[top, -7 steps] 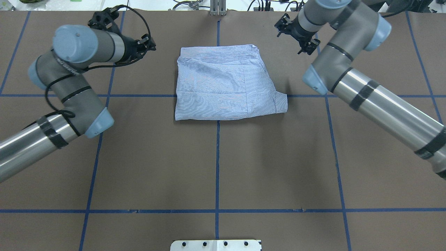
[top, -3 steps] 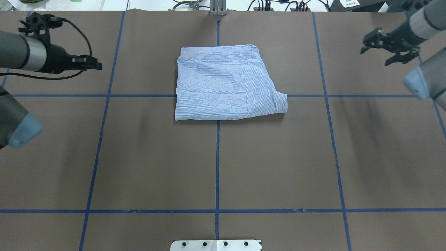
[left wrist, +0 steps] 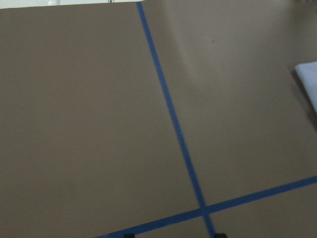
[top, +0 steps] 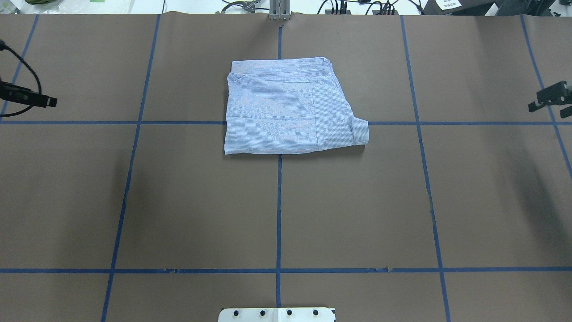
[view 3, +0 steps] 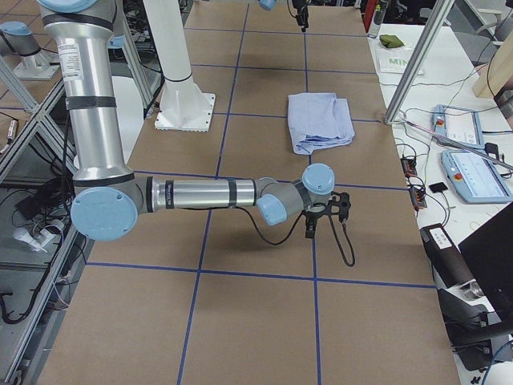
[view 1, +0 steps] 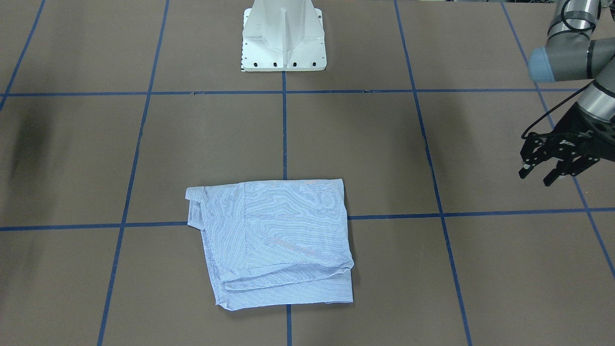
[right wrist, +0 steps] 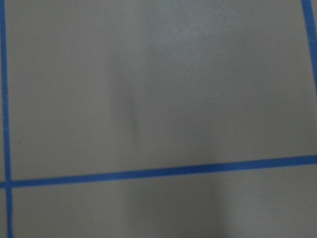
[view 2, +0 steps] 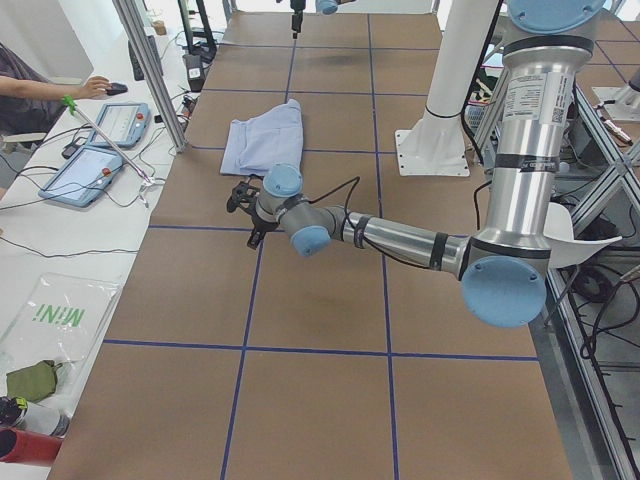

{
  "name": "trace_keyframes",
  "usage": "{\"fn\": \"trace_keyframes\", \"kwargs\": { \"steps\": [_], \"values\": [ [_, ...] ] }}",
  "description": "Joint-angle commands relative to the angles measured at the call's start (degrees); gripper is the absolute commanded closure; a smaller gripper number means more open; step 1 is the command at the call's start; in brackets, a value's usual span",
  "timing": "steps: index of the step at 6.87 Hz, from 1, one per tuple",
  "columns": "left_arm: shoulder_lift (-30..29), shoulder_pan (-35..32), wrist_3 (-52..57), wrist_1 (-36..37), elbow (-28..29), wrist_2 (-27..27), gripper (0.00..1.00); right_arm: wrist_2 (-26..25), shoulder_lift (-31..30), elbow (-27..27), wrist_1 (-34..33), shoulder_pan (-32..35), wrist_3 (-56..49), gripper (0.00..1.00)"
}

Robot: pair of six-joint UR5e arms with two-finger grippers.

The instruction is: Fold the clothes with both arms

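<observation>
- The folded striped shirt (top: 290, 107) lies flat on the brown counter (top: 201, 201), across its middle blue tape line (top: 278, 214).
- The left gripper (view 1: 535, 178) hovers well apart to 1 side, fingers spread and empty.
- The right gripper (top: 548, 107) hangs at the opposite edge, also spread.

Overhead cam sits behind the robot, looking forward and down; shirt (top: 286, 107) lands around 12 o'clock from centre. Front cam faces back at it, steep, white base (view 1: 283, 38) up at 12. Two side cams shoot along the table (view 2: 320, 400) from either end, further out. All four share the shirt. Wrist cams hang close over the brown top, blue tape (right wrist: 148, 173) lines showing, plus a corner of the shirt in the left one.
</observation>
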Motion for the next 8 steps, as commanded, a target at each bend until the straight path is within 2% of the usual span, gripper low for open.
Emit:
{"fn": "trace_keyframes", "kwargs": {
  "steps": [1, 2, 3, 5, 6, 7, 8],
  "values": [
    [2.2, -7.5, 16.5, 10.3, -0.1, -3.5, 0.18, 0.2, -2.2, 0.7, -11.3, 7.1, -21.5, 0.0],
    [1.9, -10.0, 19.7, 15.5, -0.6, -3.5, 0.03, -0.1, -2.1, 1.6, -17.3, 9.4, -27.2, 0.0],
    [1.8, -12.8, 19.9, 17.9, -0.8, -3.6, 0.0, -1.7, -1.8, 2.6, -21.2, 9.4, -28.2, 0.0],
    [2.2, -15.4, 20.4, 21.3, -0.8, -4.7, 0.0, -1.7, -1.8, 4.2, -25.6, 9.1, -28.8, 0.0],
    [2.4, -15.9, 23.1, 21.5, -0.6, -6.2, 0.0, -2.0, -1.8, 7.5, -30.0, 9.2, -28.8, 0.0],
    [2.6, -20.0, 23.5, 21.4, -0.3, -10.2, 0.0, -2.1, -1.5, 8.7, -31.2, 10.1, -29.2, 0.0],
    [3.1, -20.1, 23.6, 21.0, -0.8, -10.7, 0.0, -2.2, -1.6, 8.8, -31.3, 10.1, -29.2, 0.0]
  ]
}}
